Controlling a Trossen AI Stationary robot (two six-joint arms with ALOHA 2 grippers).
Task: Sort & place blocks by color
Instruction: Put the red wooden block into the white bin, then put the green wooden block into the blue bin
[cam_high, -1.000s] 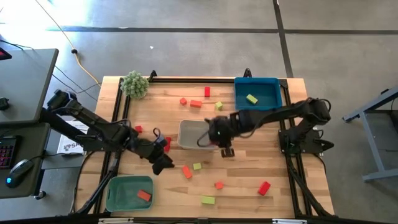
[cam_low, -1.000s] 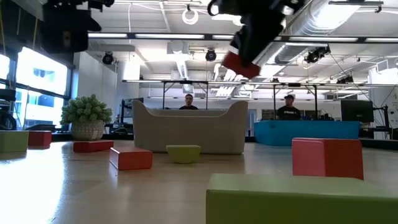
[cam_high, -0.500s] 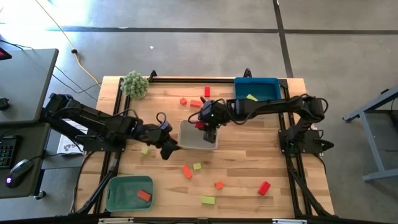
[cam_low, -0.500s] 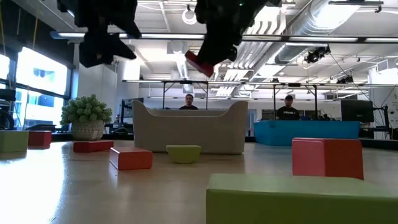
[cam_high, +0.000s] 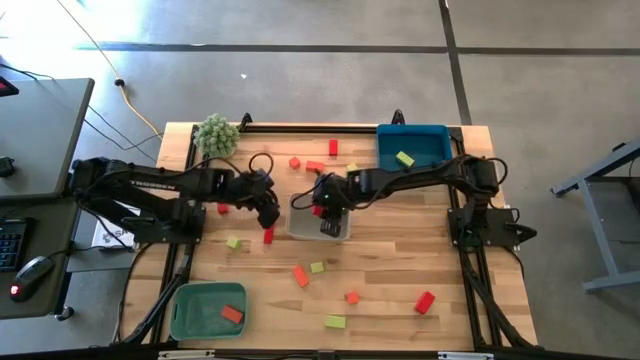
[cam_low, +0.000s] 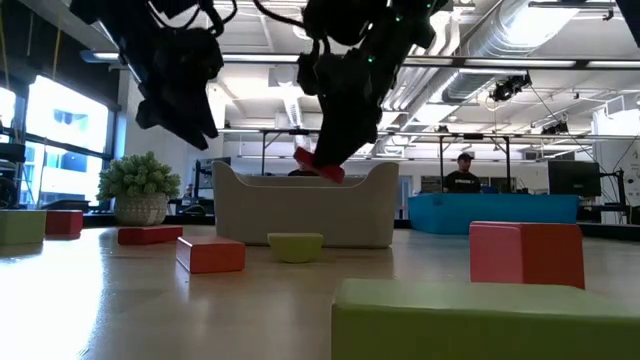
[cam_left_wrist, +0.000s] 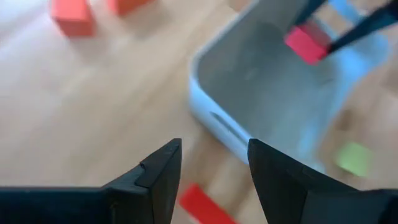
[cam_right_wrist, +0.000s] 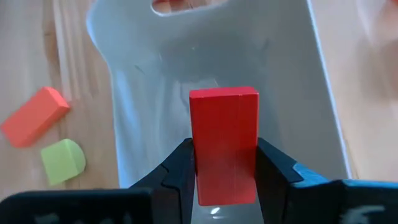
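Observation:
My right gripper (cam_high: 325, 208) is shut on a red block (cam_right_wrist: 224, 140) and hangs over the grey tray (cam_high: 338, 232) at the table's middle. In the low view the block (cam_low: 320, 166) is level with the tray's rim (cam_low: 235, 172). My left gripper (cam_high: 268, 208) is open and hovers just left of the grey tray, above a red bar (cam_high: 268, 236) lying on the table; the left wrist view shows its fingers (cam_left_wrist: 160, 171) apart over the wood. Loose red, orange-red and yellow-green blocks lie flat around the table. My right gripper pinches the red block by two opposite long sides (cam_right_wrist: 198, 163), one finger on each. The fingers come from above, slanting down, and lie along the block. The block is lifted clear and sticks out past the fingertips, tilted, over the grey tray's floor.
A blue tray (cam_high: 432, 160) at the far right holds a yellow-green block (cam_high: 404, 158). A green tray (cam_high: 200, 300) at the near left holds an orange-red block (cam_high: 232, 314). A fuzzy green plant (cam_high: 216, 134) stands at the far left corner. People sit behind the table.
My right gripper carried the red block from the grey tray's near right corner toward the table's left and far edge, then sank until the block reached the tray's rim. My left gripper travelled from the near left part of the table toward the far edge, up beside the tray.

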